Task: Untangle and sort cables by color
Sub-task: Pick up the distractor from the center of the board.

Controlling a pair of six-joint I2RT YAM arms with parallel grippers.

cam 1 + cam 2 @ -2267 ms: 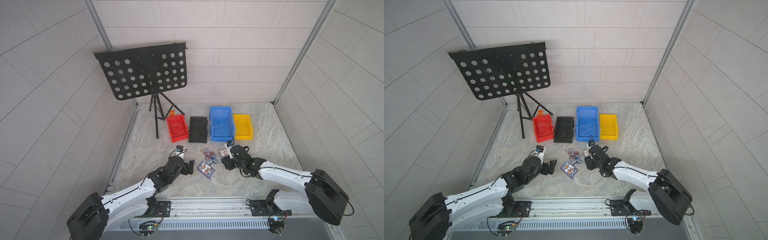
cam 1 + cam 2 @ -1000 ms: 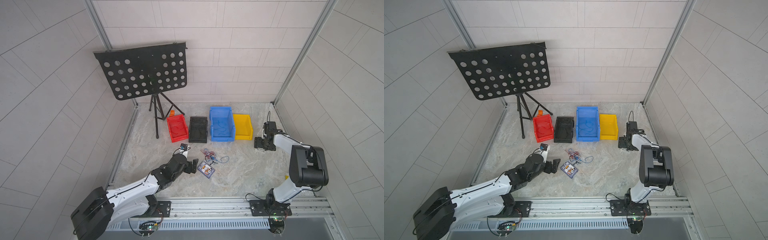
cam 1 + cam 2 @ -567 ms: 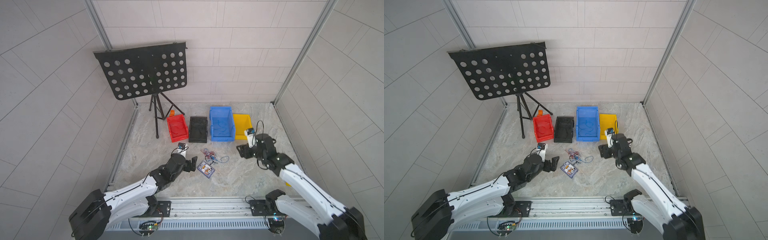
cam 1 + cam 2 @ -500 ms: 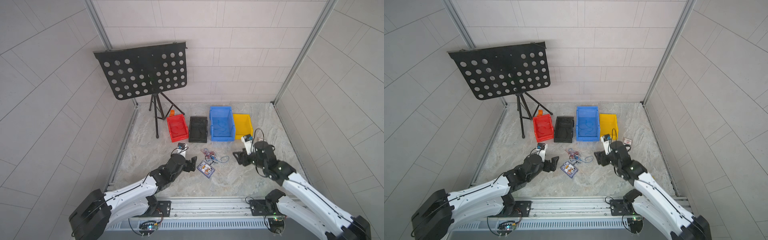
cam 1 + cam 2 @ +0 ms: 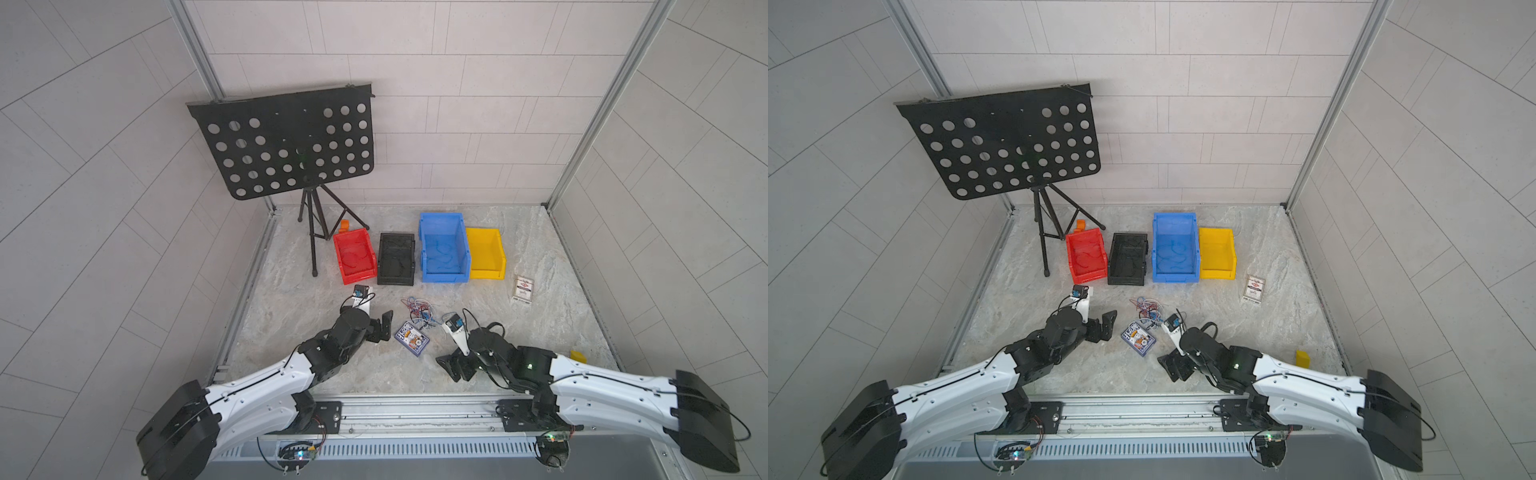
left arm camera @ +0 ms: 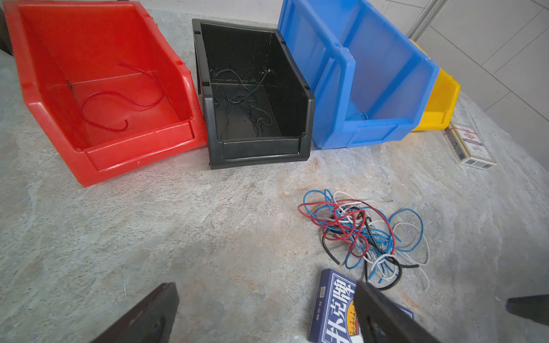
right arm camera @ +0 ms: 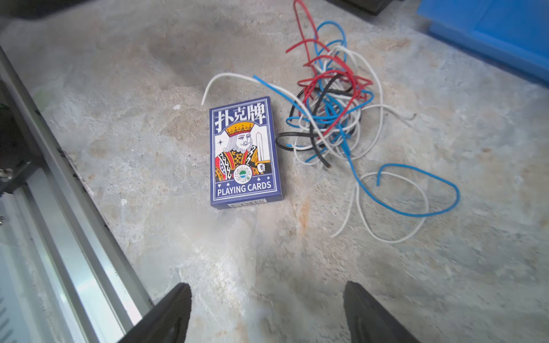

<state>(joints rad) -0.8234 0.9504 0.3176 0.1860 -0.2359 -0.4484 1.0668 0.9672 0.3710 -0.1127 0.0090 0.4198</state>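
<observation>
Left wrist view: cables unsorted in a heap, both grippers empty.
The cables point(image 6: 362, 234), red, blue, black and white, lie tangled on the table point(image 6: 118, 237), on the near side of the black bin point(image 6: 258, 151) and blue bin point(image 6: 371, 133) and just beyond the playing-card box point(image 7: 243, 148). The left gripper point(image 5: 384, 328) is just left of the box, jaws spread wide. The right gripper point(image 7: 266, 285) is on the box's near right, jaws also apart. One red wire point(image 6: 118, 101) lies in the red bin point(image 6: 98, 154).

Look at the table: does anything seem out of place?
Yes. A blue card box lies beside the cable tangle, and a second pack sits near the yellow bin; neither is a cable.
</observation>
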